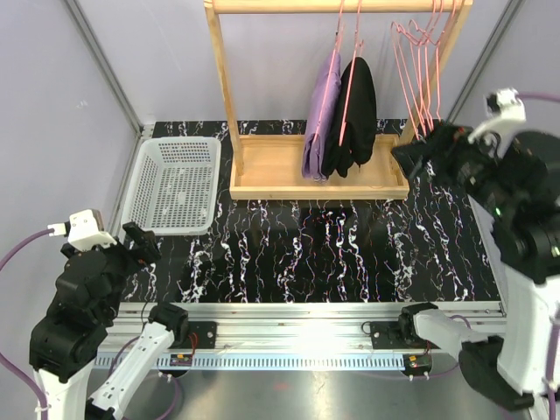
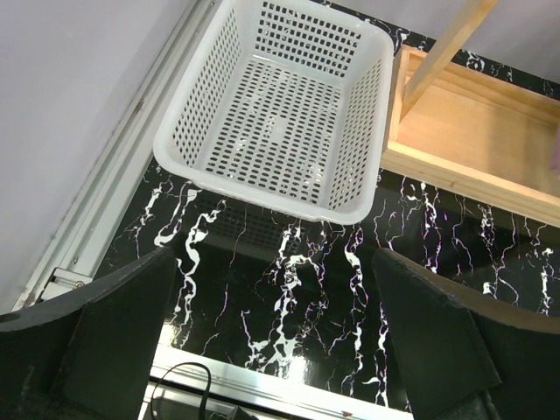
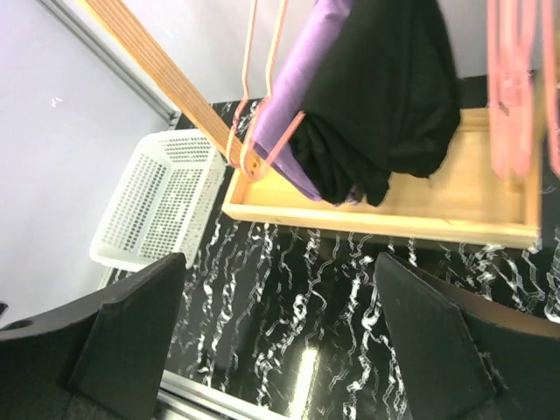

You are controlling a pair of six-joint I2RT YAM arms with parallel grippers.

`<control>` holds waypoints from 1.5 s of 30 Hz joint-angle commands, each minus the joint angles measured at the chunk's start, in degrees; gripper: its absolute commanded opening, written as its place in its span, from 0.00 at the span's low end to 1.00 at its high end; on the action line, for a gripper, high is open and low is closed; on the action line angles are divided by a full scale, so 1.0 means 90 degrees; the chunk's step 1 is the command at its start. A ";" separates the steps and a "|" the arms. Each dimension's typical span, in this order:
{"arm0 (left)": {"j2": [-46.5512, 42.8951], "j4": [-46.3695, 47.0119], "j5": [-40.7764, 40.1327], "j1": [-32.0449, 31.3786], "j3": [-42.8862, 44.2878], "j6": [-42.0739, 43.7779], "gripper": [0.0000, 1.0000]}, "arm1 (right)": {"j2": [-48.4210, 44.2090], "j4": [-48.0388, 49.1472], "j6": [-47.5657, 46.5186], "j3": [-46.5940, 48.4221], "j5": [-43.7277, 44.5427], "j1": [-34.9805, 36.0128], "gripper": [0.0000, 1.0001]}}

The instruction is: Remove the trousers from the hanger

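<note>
Top external view, table (image 1: 350, 254): black with white marbling, carrying everything else; both arm bases sit at its near edge.
Wooden rack (image 1: 224, 83): stands at the far side of the table, with a top rail, two slanted posts and a shallow tray base.
Basket (image 1: 136, 188): white perforated plastic, on the table just left of the rack's base, nothing inside it.
Black trousers (image 1: 354, 109): folded over a pink hanger on the rail, lower end drooping to the tray base, touching the lilac pair on its left.
Lilac trousers (image 1: 320, 114): folded over the neighbouring hanger, hanging alongside and reaching about as low.
Loaded hangers (image 1: 341, 39): two thin pink wire ones, hooked side by side near the middle of the rail.
Spare hangers (image 1: 420, 74): a bare pink cluster at the rail's right end.
Right gripper (image 1: 418, 156): raised near the rack's right post, well apart from both trousers; released, its fingers (image 3: 131, 324) spread wide with nothing between.
Left gripper (image 1: 142, 245): raised over the near left table, short of the basket; released, fingers (image 2: 122, 332) wide apart and empty.
</note>
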 commanded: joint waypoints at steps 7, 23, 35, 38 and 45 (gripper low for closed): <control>-0.0049 0.0151 0.0138 -0.0008 0.0087 -0.0046 0.99 | 0.2090 0.0235 0.0310 0.1692 0.0082 0.0219 0.91; -0.0254 -0.0035 0.0206 -0.0008 -0.0206 -0.0055 0.99 | 0.5167 -0.0890 -0.0257 0.4645 0.3101 0.1782 0.84; -0.0371 0.0004 0.0353 -0.0018 -0.0342 0.0023 0.99 | 0.5402 -0.0598 -0.0695 0.4353 0.4195 0.1812 0.48; -0.0371 0.0044 0.0421 -0.0008 -0.0401 0.0013 0.99 | 0.5441 -0.0343 -0.1095 0.4127 0.4079 0.1734 0.40; -0.0469 0.0053 0.0450 -0.0008 -0.0421 0.0042 0.99 | 0.5783 -0.0147 -0.1409 0.4411 0.3639 0.1568 0.25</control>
